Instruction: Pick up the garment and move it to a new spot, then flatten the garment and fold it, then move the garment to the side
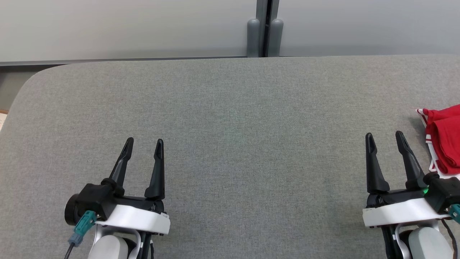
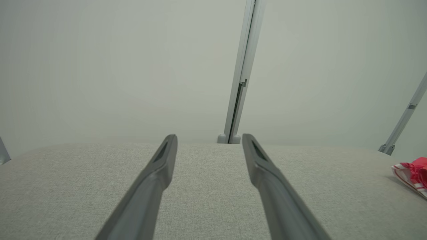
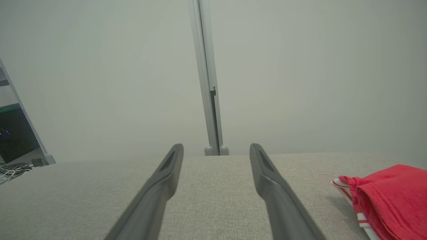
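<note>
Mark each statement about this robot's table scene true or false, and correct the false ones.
1. The left hand and right hand are both open and empty. True.
2. The red cloth garment with white-striped trim lies spread out in the middle of the grey fabric-covered table. False: it lies bunched at the table's right side.
3. The garment lies nearer the right hand than the left hand. True.
4. The right hand grips the garment. False: that hand is beside the garment, holding nothing.
</note>
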Available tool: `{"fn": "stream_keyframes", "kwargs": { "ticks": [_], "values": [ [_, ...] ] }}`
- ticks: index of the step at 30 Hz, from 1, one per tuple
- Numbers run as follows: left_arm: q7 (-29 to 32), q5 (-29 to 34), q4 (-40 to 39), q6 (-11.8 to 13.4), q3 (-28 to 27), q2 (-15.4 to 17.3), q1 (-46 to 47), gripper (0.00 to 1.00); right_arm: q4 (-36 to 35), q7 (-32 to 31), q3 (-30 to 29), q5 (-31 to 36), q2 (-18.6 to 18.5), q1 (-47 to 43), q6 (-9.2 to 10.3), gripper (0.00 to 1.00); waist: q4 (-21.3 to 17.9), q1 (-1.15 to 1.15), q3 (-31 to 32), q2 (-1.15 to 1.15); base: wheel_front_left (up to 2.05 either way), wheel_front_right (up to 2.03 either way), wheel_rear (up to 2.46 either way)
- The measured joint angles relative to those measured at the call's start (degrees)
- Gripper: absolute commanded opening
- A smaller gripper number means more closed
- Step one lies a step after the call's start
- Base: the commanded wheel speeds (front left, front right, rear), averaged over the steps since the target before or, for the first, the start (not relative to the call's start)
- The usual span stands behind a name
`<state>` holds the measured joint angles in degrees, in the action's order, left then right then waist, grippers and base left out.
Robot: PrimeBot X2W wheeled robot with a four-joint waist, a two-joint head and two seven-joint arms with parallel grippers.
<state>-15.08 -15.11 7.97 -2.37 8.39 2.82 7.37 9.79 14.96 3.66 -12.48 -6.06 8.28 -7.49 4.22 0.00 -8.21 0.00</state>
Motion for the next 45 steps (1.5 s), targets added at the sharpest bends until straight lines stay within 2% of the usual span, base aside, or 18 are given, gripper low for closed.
{"fn": "stream_keyframes", "kwargs": {
  "ticks": [10, 16, 25, 39, 40, 45],
  "values": [
    [0.00, -1.23, 1.02, -0.70, -0.52, 0.01, 0.08, 1.00, 0.52, 0.00, -0.14, -0.15, 0.15, 0.01, 0.00, 1.00, -0.09, 0.00, 0.01, 0.00, 0.00, 0.00, 0.00],
    [0.00, -2.43, 4.39, -1.56, -0.79, -0.02, 0.04, 1.00, 0.48, 0.00, 0.12, -0.18, 0.26, 0.01, 0.00, 1.00, -0.16, 0.00, 0.08, 0.00, 0.00, 0.00, 0.00],
    [0.00, -2.38, 4.12, -1.56, -1.71, 0.00, 0.18, 1.00, 0.89, 0.00, 0.24, -0.59, 0.19, -0.01, 0.00, 1.00, 0.00, 0.00, 0.00, 0.00, 0.00, 0.00, 0.00],
    [0.00, -4.82, 4.61, -3.12, -1.75, -0.01, 0.14, 1.00, 1.44, 0.00, 0.52, -1.59, 0.24, 0.04, 0.00, 1.00, -0.17, 0.00, 0.04, 0.00, 0.00, 0.00, 0.00],
    [0.01, -4.82, 5.06, -3.12, -1.70, -0.05, -0.02, 0.00, 1.87, -0.02, 0.58, -1.59, 0.30, -0.10, 0.00, 0.00, -0.17, 0.00, 0.05, 0.00, 0.00, 0.00, 0.00],
    [0.51, -6.39, 6.86, -3.12, -1.58, -0.34, -1.69, 0.00, 3.65, -0.38, 0.73, -3.12, 0.94, -1.65, 0.00, 0.00, -0.25, 0.00, 0.18, 0.00, 0.00, 0.00, 0.00]
  ]
}}
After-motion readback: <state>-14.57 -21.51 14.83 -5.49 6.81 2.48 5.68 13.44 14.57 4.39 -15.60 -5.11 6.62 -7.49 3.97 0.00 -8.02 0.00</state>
